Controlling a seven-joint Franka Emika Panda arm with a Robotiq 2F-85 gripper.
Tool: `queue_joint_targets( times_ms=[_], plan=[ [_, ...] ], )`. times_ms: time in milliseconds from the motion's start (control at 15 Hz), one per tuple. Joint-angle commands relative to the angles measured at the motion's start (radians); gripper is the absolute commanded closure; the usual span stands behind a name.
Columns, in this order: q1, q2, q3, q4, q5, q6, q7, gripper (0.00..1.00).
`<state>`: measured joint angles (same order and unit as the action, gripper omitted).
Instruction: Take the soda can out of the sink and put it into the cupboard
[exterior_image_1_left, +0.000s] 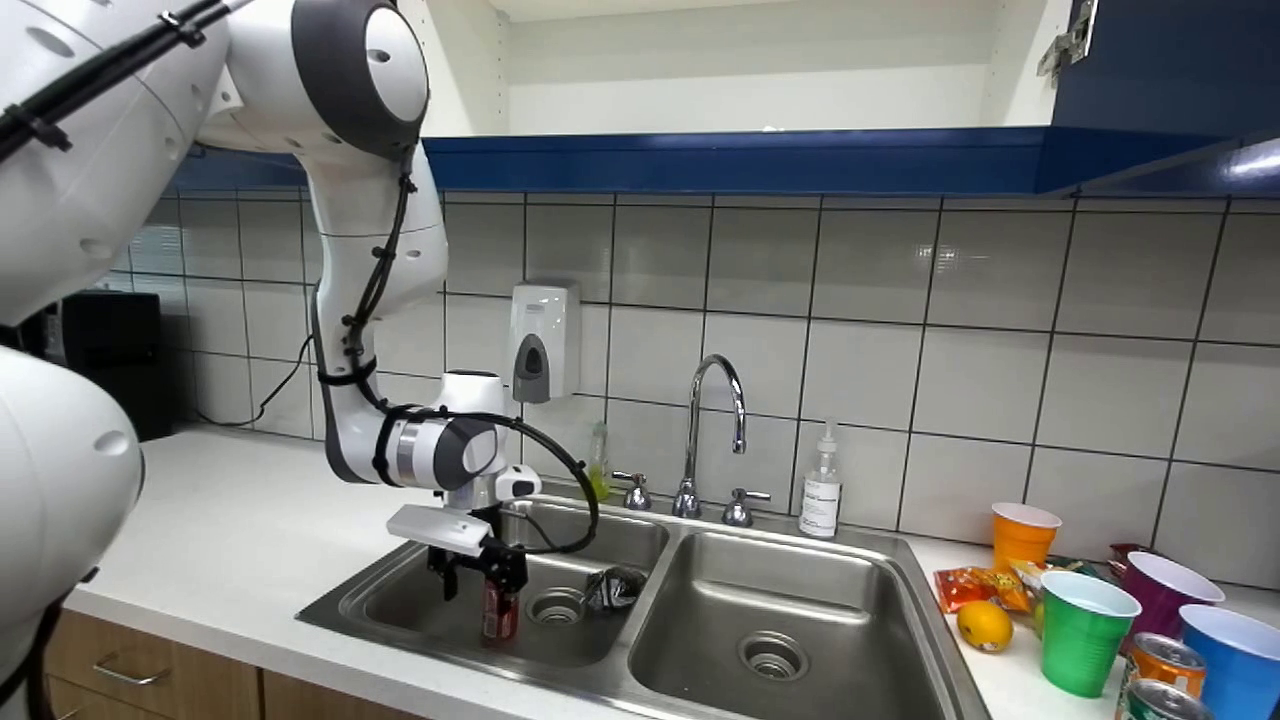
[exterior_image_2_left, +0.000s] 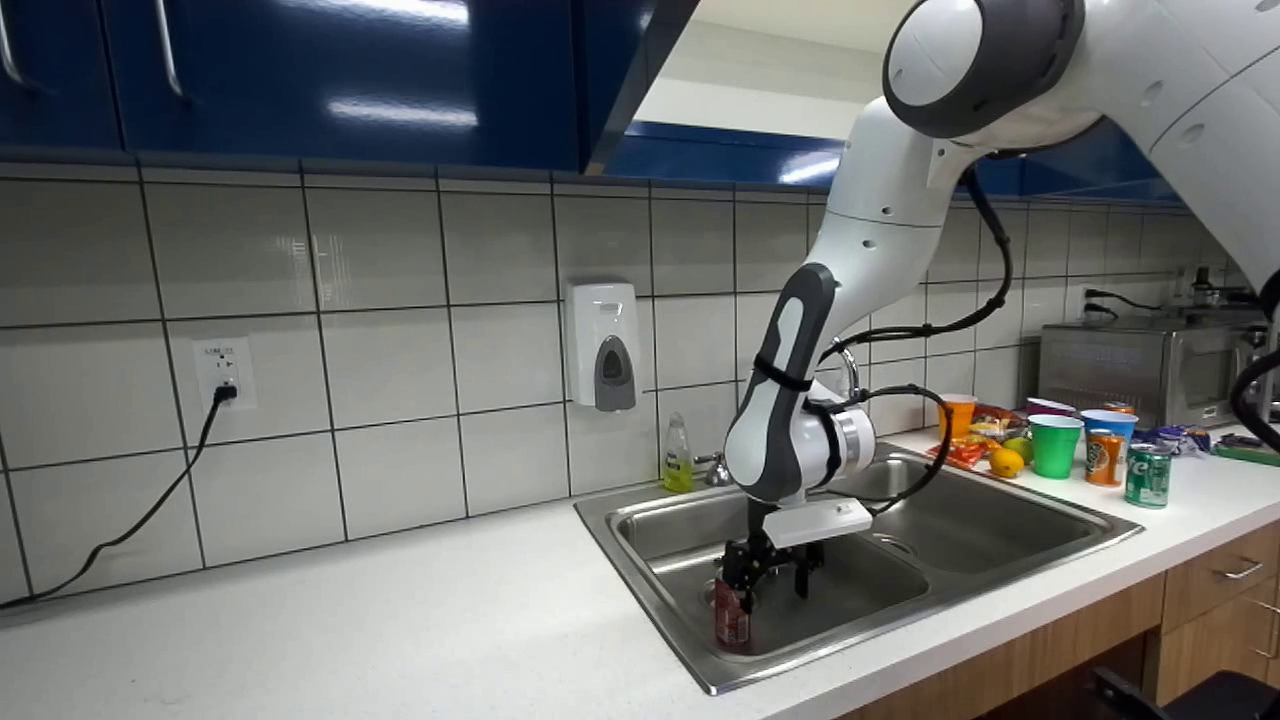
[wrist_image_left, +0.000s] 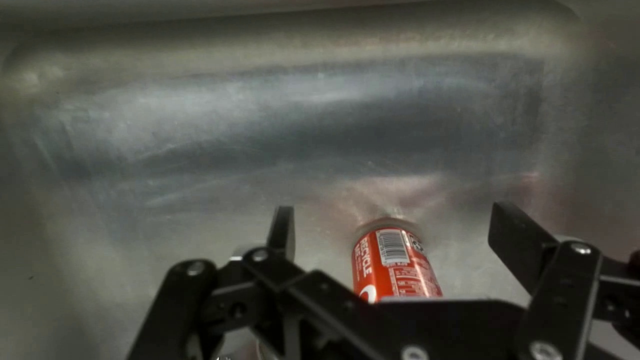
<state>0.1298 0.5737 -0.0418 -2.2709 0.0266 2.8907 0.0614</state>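
The gripper (wrist_image_left: 394, 223) is spread wide; at the wrist view's five o'clock the soda can (wrist_image_left: 392, 262) is seen in the sink (wrist_image_left: 260, 115).

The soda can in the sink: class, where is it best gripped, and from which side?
Grip the soda can around its upper side wall, probably coming from above with the open gripper straddling it. It stands upright, so its round body offers opposite faces to close on, while the walls of the sink would likely hinder a sideways approach.
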Motion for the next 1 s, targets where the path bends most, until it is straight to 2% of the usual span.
queue_joint_targets(
  times_ms=[0, 933],
  plan=[
    [0.051, 0.033, -0.041, 0.022, -0.026, 0.056, 0.070, 0.00],
    [0.219, 0.102, -0.175, 0.032, -0.010, 0.179, 0.157, 0.00]
  ],
)
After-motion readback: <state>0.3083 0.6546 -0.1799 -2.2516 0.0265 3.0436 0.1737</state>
